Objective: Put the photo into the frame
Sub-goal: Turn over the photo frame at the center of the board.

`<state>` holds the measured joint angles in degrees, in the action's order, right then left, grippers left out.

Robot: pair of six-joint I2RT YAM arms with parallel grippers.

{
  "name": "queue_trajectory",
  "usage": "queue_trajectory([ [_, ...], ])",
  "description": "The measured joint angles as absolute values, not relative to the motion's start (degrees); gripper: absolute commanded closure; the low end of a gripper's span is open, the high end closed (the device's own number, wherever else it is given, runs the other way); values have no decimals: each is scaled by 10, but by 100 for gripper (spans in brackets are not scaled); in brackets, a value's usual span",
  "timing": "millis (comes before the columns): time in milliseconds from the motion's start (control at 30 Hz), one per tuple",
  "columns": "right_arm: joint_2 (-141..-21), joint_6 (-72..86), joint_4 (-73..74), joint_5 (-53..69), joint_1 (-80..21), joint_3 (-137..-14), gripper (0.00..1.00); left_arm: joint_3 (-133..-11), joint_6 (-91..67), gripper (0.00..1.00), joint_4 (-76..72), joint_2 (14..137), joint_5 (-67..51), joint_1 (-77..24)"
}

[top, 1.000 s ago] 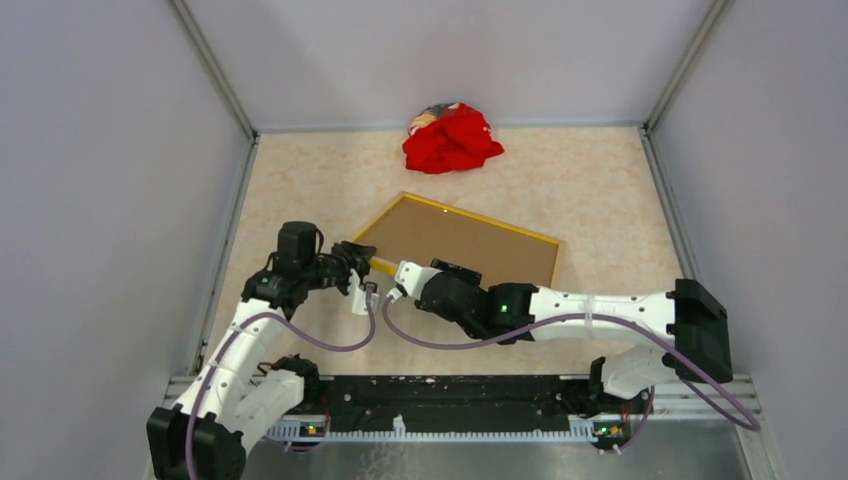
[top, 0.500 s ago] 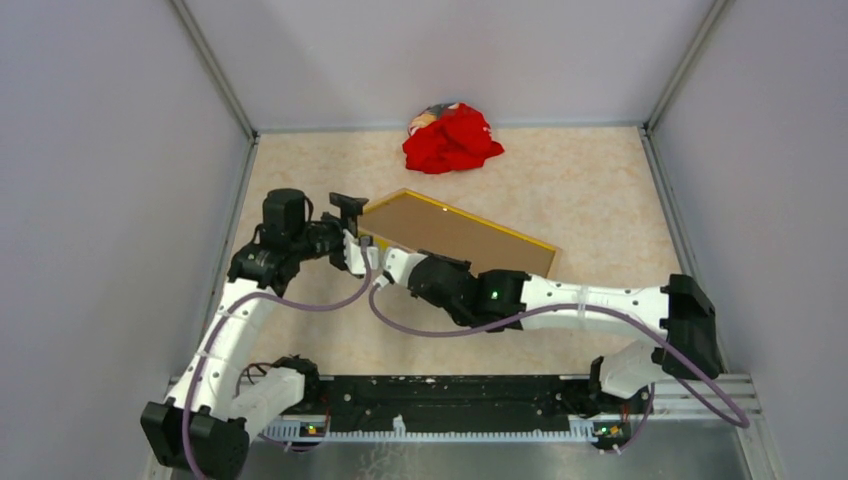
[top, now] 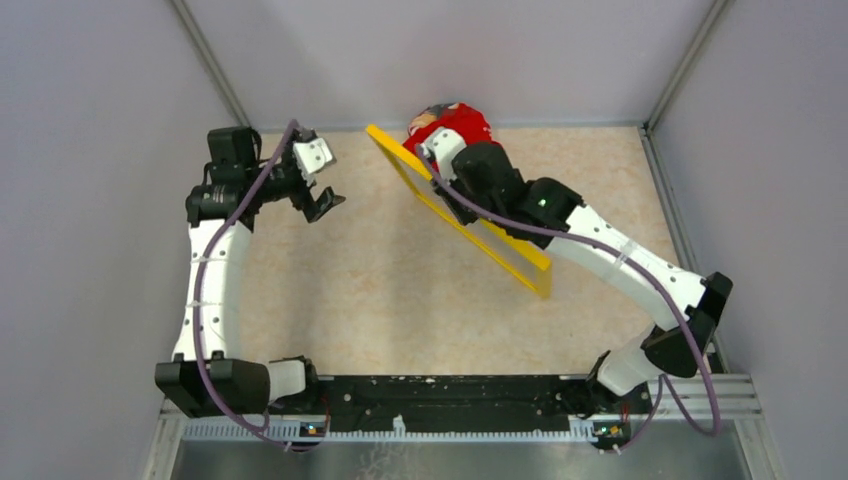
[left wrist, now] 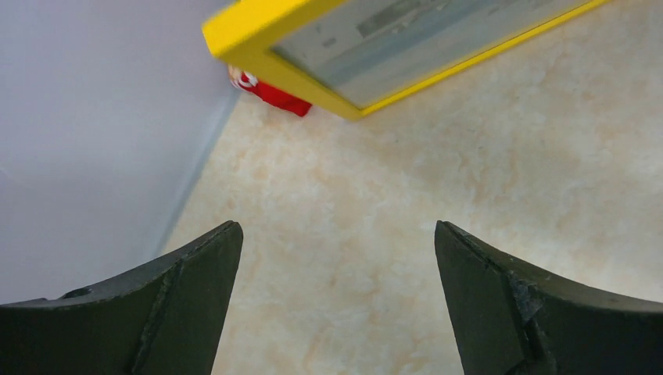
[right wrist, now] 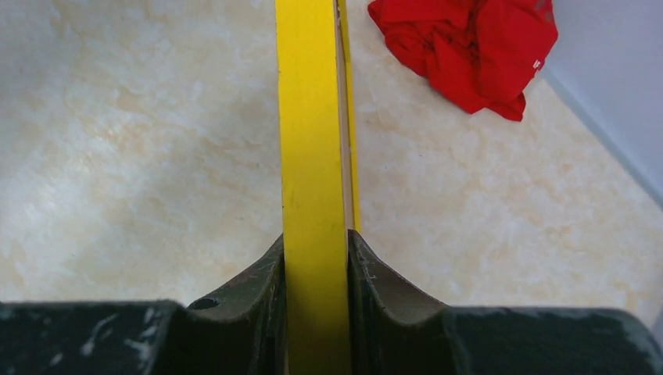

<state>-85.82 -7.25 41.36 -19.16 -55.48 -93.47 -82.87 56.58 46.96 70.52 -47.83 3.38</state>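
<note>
The right gripper (right wrist: pixel 316 250) is clamped on the frame (right wrist: pixel 313 117), its two dark fingers (right wrist: pixel 266 273) pressed against either face of the thin yellow bar, which runs straight ahead from between them. In the overhead view the frame (top: pixel 520 265) stands steeply tilted on edge, lifted at the end ahead of this gripper and sloping down behind it toward the arm bases; whether its low corner touches the beige marbled tabletop (top: pixel 380 300) cannot be told. Ahead and to the right of the right gripper a crumpled red cloth (right wrist: pixel 469 47) lies on the tabletop against the foot of the grey wall (right wrist: pixel 618 70), close to the frame but apart from it. The left gripper (left wrist: pixel 336 226) is spread wide with nothing between its fingers (left wrist: pixel 195 273), only bare tabletop below. Seen from above, it (top: pixel 322 204) hangs well to the left of the frame, not touching it. From its wrist camera, the frame's yellow front corner (left wrist: pixel 258 31) is ahead and above, and inside the yellow border lies a pale grey-blue surface that appears to be the photo (left wrist: pixel 422 35), too blurred for detail. A bit of the red cloth (left wrist: pixel 274 94) peeks out beneath that corner.
</note>
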Motion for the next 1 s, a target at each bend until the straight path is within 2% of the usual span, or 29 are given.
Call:
queue_trajectory([
  [267, -860, 83, 396, 1, -368, -957, 100, -822, 399, 1, 459, 742, -490, 56],
  [467, -861, 162, 378, 78, -229, -957, 100, -776, 330, 1, 415, 736, -490, 57],
  [733, -834, 208, 361, 123, -154, -916, 100, -708, 299, 1, 375, 718, -488, 57],
  [1000, -705, 263, 343, 132, -95, -788, 100, -683, 294, 1, 355, 717, -489, 57],
])
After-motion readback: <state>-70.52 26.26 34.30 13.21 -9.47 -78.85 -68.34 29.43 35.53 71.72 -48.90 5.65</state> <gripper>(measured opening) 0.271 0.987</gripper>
